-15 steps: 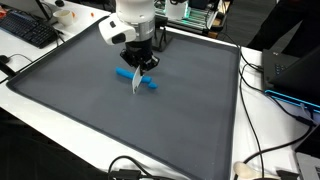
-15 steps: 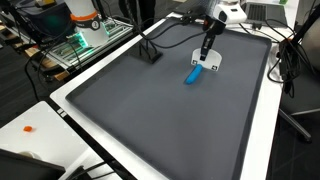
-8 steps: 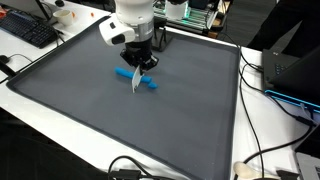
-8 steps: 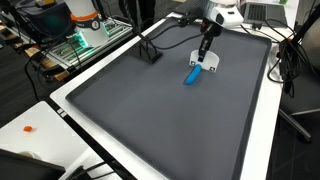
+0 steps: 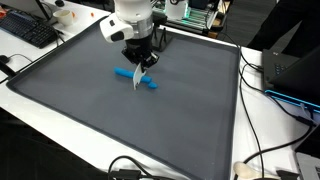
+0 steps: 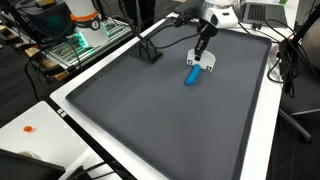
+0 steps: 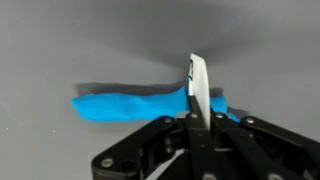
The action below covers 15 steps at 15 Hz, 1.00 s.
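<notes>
My gripper (image 7: 193, 128) is shut on a thin white flat piece (image 7: 199, 88), shaped like a plastic blade, which sticks out past the fingertips. Its free end points down at a blue strip (image 7: 130, 105) lying flat on the dark grey mat (image 7: 80, 40). In both exterior views the gripper (image 5: 138, 64) (image 6: 204, 44) hangs over the mat's far part. The white piece (image 5: 137, 84) (image 6: 203, 61) is right at the blue strip (image 5: 126, 73) (image 6: 191, 76). Whether the two touch I cannot tell.
The mat (image 5: 90, 120) lies on a white table. A black stand (image 6: 150, 55) sits on the mat's far side. A keyboard (image 5: 25, 30), cables (image 5: 255, 165) and a laptop (image 5: 295, 75) lie around the edges. A small orange object (image 6: 30, 128) rests on the table.
The gripper has drifted very slightly with the white piece still in it. The blue strip lies where it was.
</notes>
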{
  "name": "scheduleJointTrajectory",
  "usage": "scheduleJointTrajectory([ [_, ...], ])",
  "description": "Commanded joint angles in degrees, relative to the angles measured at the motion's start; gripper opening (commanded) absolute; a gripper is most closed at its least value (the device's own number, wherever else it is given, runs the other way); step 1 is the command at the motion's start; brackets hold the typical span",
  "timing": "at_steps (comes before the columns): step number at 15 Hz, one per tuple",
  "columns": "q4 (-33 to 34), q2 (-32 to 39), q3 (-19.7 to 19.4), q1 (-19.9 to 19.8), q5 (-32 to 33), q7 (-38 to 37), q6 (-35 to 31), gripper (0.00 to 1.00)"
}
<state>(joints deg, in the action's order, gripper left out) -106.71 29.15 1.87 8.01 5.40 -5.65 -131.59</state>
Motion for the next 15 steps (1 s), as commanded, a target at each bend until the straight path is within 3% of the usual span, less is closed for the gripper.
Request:
scheduleJointTrajectory([
  [1, -2.72, -1.62, 0.43, -0.64, -0.71, 0.67, 0.06, 0.01],
  [15, -1.04, -5.99, -1.03, -0.70, 2.70, 0.71, 1.79, 0.01],
])
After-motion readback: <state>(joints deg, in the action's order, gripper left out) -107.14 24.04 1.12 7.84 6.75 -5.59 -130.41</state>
